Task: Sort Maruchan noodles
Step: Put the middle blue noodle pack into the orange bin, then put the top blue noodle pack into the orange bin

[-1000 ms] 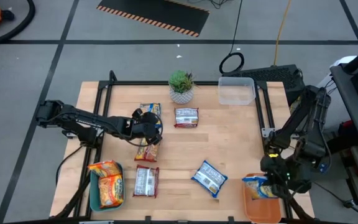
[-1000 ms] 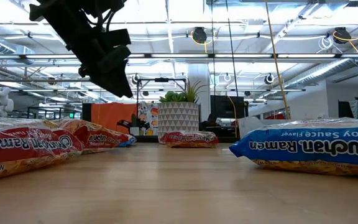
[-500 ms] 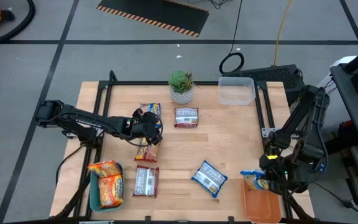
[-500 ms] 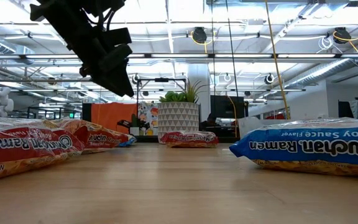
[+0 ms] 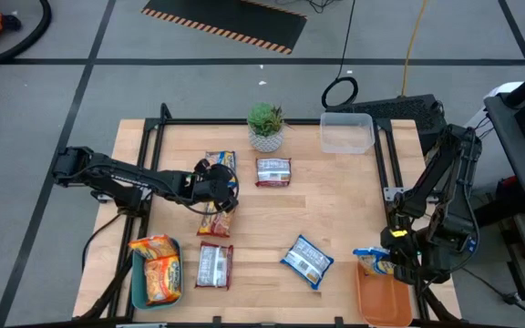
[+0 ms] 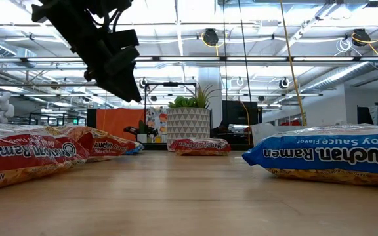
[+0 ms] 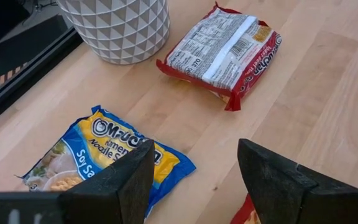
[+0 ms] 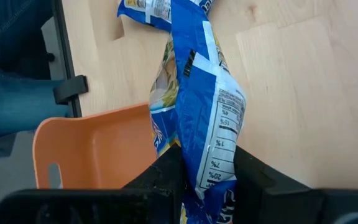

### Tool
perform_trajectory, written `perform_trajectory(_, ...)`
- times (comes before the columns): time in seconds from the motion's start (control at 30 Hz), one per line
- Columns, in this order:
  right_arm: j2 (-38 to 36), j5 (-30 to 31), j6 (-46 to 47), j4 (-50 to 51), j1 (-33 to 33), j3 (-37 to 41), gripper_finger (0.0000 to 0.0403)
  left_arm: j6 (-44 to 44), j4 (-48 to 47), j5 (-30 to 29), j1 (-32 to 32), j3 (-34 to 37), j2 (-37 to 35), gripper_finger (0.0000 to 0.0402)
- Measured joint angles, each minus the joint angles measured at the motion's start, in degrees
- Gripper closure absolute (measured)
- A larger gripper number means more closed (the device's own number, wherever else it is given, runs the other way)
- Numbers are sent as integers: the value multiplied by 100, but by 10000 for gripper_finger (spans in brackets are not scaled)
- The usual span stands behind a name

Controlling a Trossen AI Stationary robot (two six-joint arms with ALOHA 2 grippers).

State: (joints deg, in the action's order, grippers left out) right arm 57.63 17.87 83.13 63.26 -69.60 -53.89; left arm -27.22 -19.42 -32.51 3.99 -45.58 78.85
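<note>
While the right end effector [image 5: 386, 261] stays clenched on a blue-and-yellow plastic ramen packet [image 8: 199, 106], it now holds that packet above the near-right table edge, just past the far rim of the orange oblong tray [image 5: 383, 301]; a second ago the packet hung over the tray itself. In the right wrist view the packet dangles upright from between the dark fingers [image 8: 166, 177], with the tray beside it. Across the wooden table [image 5: 335, 210], the left end effector [image 5: 227, 197] has not moved: its jaws stand apart, gripping nothing, above an orange ramen packet [image 5: 214, 221]. A blue soy-sauce ramen packet [image 7: 101, 158] and a dark red ramen packet with white label [image 7: 224, 53] lie beyond it, unchanged.
</note>
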Motion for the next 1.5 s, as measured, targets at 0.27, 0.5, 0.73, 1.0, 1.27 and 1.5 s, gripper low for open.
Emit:
perform_trajectory(0.27,-2,-11,296,0,0,0,323,-9,0,107,0,0,0,167)
perform_trajectory(0.5,-9,-9,619,5,0,0,293,-11,0,112,0,0,0,167)
perform_trajectory(0.73,-215,-7,793,200,0,0,216,-33,2,114,0,0,0,167)
perform_trajectory(1.0,-716,370,1124,404,84,0,185,-18,36,114,0,0,0,167)
perform_trajectory(1.27,-835,2974,915,190,396,0,192,-9,175,114,0,0,0,167)
perform_trajectory(1.5,-807,4739,-1313,-1393,812,2,192,52,170,114,-14,0,0,167)
